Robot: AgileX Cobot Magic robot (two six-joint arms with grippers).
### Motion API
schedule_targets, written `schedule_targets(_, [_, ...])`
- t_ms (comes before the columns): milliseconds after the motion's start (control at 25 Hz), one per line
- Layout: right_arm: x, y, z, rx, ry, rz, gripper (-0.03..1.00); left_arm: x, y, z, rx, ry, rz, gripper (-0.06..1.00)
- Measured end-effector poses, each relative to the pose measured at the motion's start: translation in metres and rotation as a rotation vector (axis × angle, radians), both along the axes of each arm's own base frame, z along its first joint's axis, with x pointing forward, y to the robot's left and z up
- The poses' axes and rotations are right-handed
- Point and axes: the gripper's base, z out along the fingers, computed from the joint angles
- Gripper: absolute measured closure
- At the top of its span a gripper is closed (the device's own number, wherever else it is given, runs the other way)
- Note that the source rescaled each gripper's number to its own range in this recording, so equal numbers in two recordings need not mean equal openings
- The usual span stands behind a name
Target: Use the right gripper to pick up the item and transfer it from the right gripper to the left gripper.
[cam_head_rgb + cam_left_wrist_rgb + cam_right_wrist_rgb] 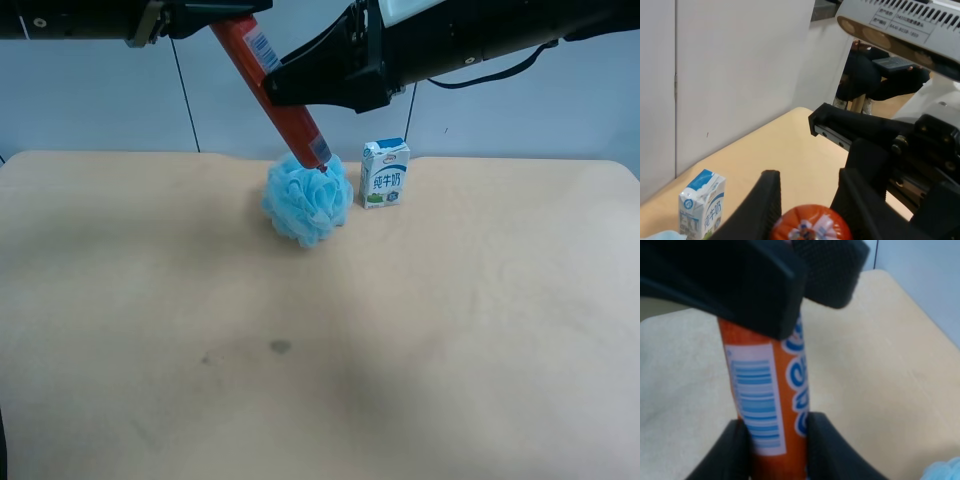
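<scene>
pale beige bench, grey wall | slim red shiny sausage stick (barcode label) | my right end effector and left end effector grip it

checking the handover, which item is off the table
The red sausage stick, held in the air; the blue sponge and milk carton sit on the table.

A pale beige table fills the frame; a small dark smudge marks it just left of centre. A fluffy blue bath sponge sits at upper centre; a blue-white milk carton stands upright just to its right.
</scene>
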Motion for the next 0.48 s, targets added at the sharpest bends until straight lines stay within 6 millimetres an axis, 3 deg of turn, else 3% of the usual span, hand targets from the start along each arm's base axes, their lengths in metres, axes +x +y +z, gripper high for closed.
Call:
schedule_targets(80, [0.0, 0.0, 0.0, 0.0, 0.003, -0.007, 0.92, 0.0, 0.0, 0.0, 0.002, 0.0, 0.007, 0.93])
schedule_targets(240, [0.006, -0.004, 0.002, 0.0, 0.007, -0.108, 0.56, 0.003, 0.003, -0.001, 0.024, -0.007, 0.04, 0.93])
schedule_targets(480, [-0.002, -0.026, 0.024, -0.113, -0.079, -0.287, 0.5, 0.008, 0.007, -0.003, 0.048, -0.004, 0.112, 0.93])
